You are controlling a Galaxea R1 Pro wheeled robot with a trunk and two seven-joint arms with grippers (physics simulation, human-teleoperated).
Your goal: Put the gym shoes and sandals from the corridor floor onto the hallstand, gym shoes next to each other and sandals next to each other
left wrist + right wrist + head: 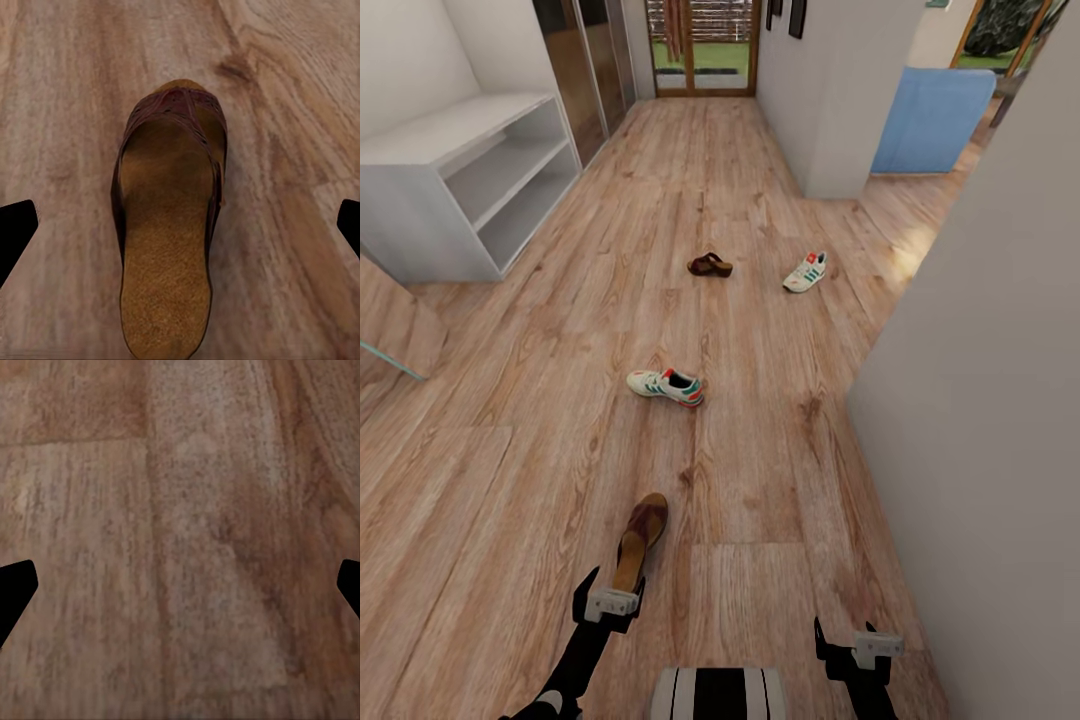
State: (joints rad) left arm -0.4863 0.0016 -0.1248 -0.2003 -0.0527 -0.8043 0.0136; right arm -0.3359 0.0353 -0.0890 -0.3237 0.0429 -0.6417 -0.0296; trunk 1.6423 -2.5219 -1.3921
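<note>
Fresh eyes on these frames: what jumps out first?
Four shoes scattered on the wood floor: a brown sandal just ahead of the left gripper, open above it, a gym shoe mid-floor, and further off a second sandal and second gym shoe. The grey shoe rack stands far left.

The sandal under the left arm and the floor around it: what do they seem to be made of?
The sandal looks like dark brown leather with a perforated strap, and its tan footbed has a grainy, suede-like matte surface. The floor looks like light brown wood planks, with visible grain and a knot; it could be laminate.
</note>
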